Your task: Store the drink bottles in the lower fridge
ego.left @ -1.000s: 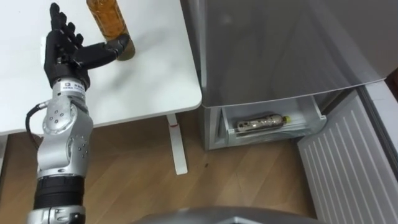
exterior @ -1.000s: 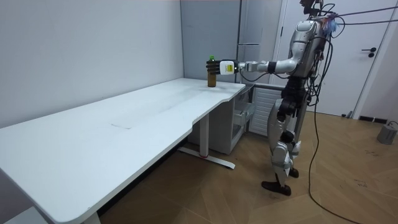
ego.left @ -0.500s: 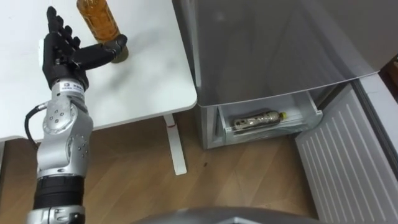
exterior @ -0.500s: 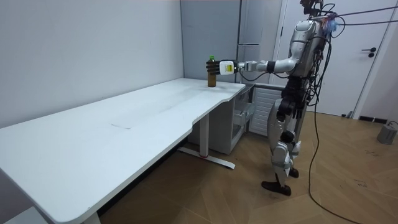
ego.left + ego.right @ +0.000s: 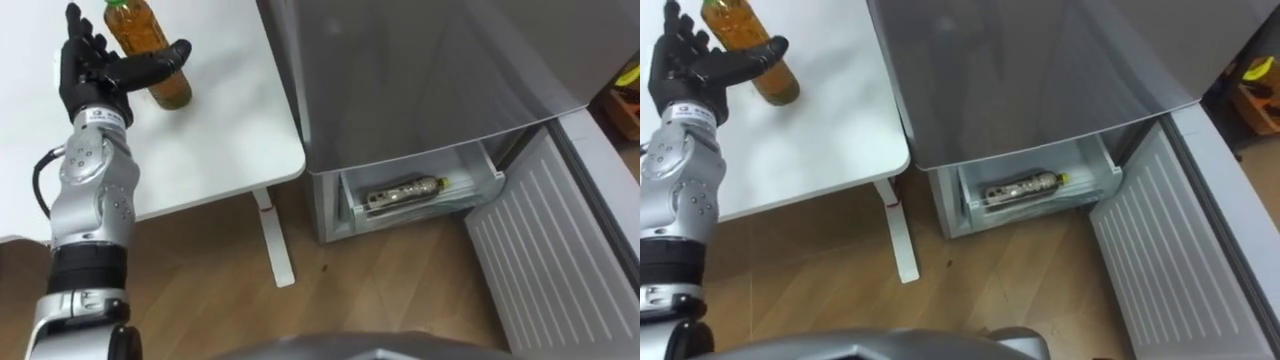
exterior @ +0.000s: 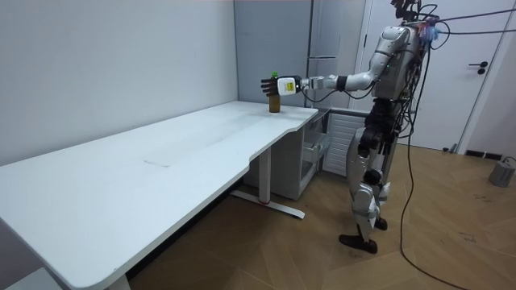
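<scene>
Fridge [image 5: 420, 70]: lower drawer [image 5: 490, 182] open, one drink [image 5: 403, 190] lying inside. Surface [image 5: 220, 110]: your left hand [image 5: 85, 75] is spread open, unclenched, against the upright bottle [image 5: 168, 88], thumb across its front. Close too high or glancingly and you may tip it toward the edge.

Lower drawer [image 5: 420, 212] pulled out, open from above; a lying bottle [image 5: 405, 189] takes up its middle, and the grey fridge body [image 5: 420, 80] rises behind it. The open door [image 5: 545, 260] walls the approach on the right, the table leg [image 5: 272, 235] on the left, with bare floor [image 5: 390, 290] between.
</scene>
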